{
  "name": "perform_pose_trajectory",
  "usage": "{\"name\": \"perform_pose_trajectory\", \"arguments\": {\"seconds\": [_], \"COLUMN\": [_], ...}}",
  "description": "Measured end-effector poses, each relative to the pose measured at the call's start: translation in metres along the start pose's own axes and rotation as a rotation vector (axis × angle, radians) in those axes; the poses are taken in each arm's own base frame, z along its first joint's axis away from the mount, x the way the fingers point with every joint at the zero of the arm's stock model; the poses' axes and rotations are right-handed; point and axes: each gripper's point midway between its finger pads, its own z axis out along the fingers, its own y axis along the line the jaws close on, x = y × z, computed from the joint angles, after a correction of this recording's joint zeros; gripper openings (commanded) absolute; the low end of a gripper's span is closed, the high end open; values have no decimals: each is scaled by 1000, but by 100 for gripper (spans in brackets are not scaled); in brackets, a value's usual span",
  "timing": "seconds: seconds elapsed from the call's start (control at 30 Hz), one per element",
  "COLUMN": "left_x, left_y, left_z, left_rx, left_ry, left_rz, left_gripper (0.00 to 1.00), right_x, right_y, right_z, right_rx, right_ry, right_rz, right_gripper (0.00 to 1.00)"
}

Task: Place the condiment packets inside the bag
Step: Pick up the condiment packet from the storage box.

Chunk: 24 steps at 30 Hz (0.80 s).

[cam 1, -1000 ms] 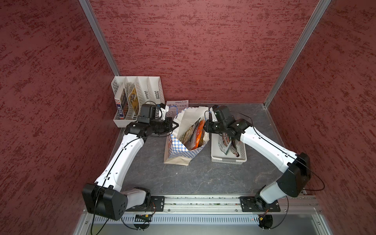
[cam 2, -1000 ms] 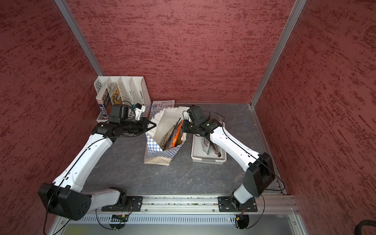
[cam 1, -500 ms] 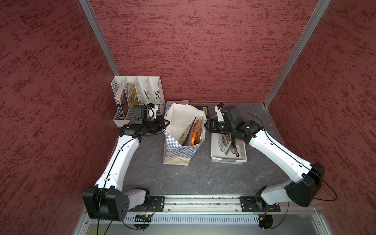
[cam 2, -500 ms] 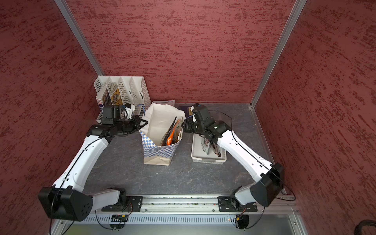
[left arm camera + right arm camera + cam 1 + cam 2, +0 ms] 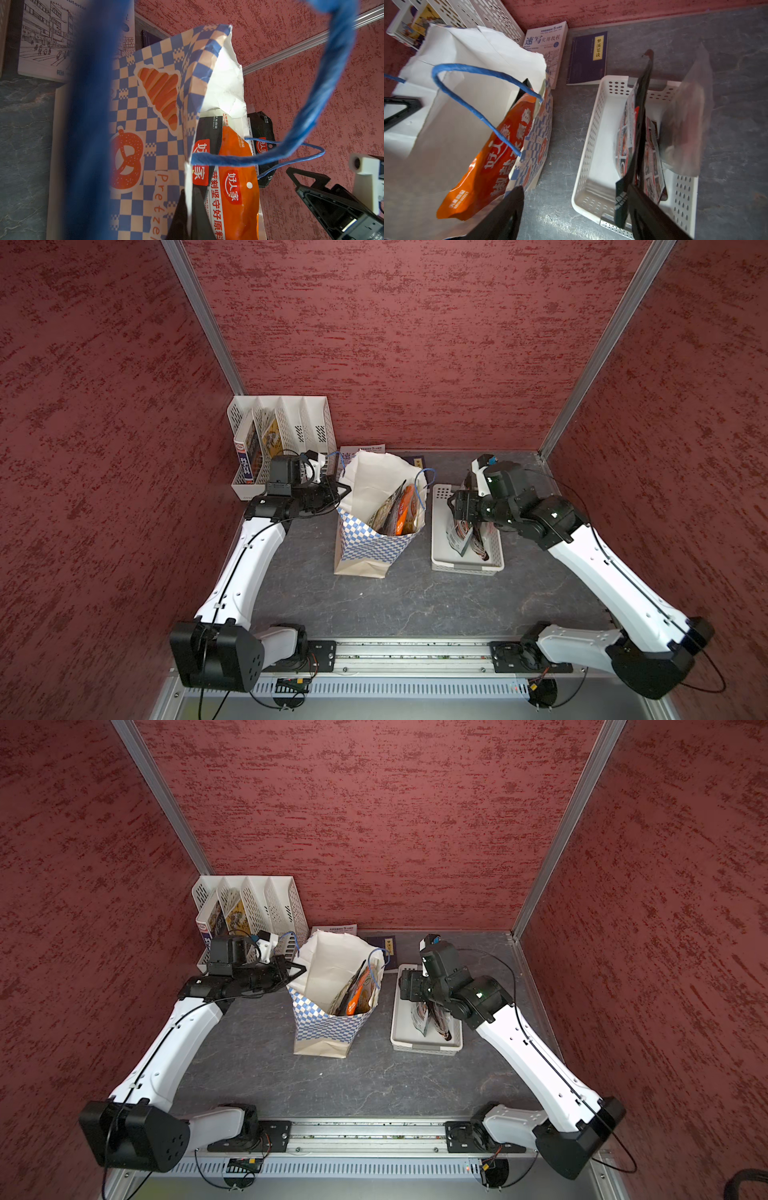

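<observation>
Paper bag point(image 5: 374, 539), checkered, rim pinched in left gripper point(image 5: 190, 209); right gripper point(image 5: 574, 188) spread beside glossy packets point(image 5: 405, 510).

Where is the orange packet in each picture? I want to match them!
In a top view: the orange packet stands in the bag, on the side nearest the white basket.
In a top view: the same, orange packet inside the bag.
Left wrist view: orange packet up close, at the bag's mouth.
Right wrist view: orange packet inside the bag.
Shared landmark: the blue cord handle beside or across it.
</observation>
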Motion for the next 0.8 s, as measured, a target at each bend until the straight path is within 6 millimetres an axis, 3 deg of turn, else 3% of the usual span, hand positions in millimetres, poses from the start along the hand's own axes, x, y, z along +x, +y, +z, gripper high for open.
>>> {"name": "perform_pose_trajectory", "arguments": {"seconds": [0.13, 0.37, 0.8], "left_x": [0, -1, 0], "left_y": [0, 0, -1], "left_z": [1, 0, 1], "left_rx": [6, 9, 24], "left_ry": [0, -5, 3], "left_rz": [-2, -3, -4], "left_gripper": [0, 0, 0], "right_x": [11, 14, 19], "right_y": [-7, -13, -18], "right_z": [11, 16, 50], "right_rx": [37, 72, 120], "right_ry": [59, 76, 131], "right_rz": [-14, -19, -20], "right_gripper": [74, 74, 68]}}
